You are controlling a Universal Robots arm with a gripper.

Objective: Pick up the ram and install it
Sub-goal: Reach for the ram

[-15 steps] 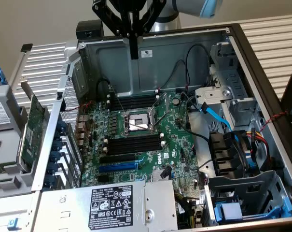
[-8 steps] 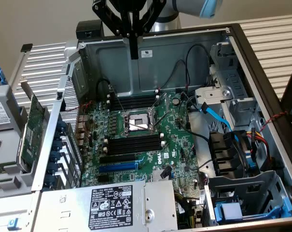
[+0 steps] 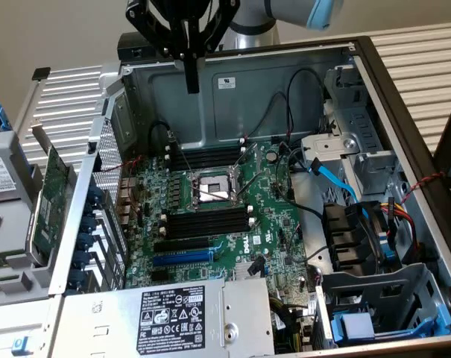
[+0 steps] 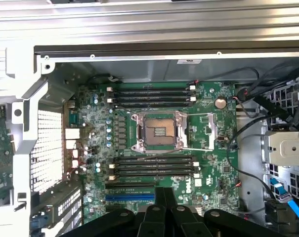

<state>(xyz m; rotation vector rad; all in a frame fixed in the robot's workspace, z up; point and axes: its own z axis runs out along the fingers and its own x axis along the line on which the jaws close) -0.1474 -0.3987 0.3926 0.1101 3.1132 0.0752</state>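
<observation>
Exterior view first: the ram I cannot pick out with certainty. Some thin green edges [image 3: 3,262], well off to the exterior view's left of the gripper [image 3: 191,86] and outside the case [image 3: 285,82], may be it (a guess only). The memory slots [image 3: 206,158], black with white end clips, lie below the gripper, their long axis running across the motherboard [image 3: 273,224]. A second bank lies beyond the CPU socket [image 3: 212,188]. The gripper hangs above the motherboard, fingers pressed together, gripping nothing I can see.

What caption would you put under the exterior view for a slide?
Shut gripper hovers above an open computer case, its green motherboard exposed below.
</observation>
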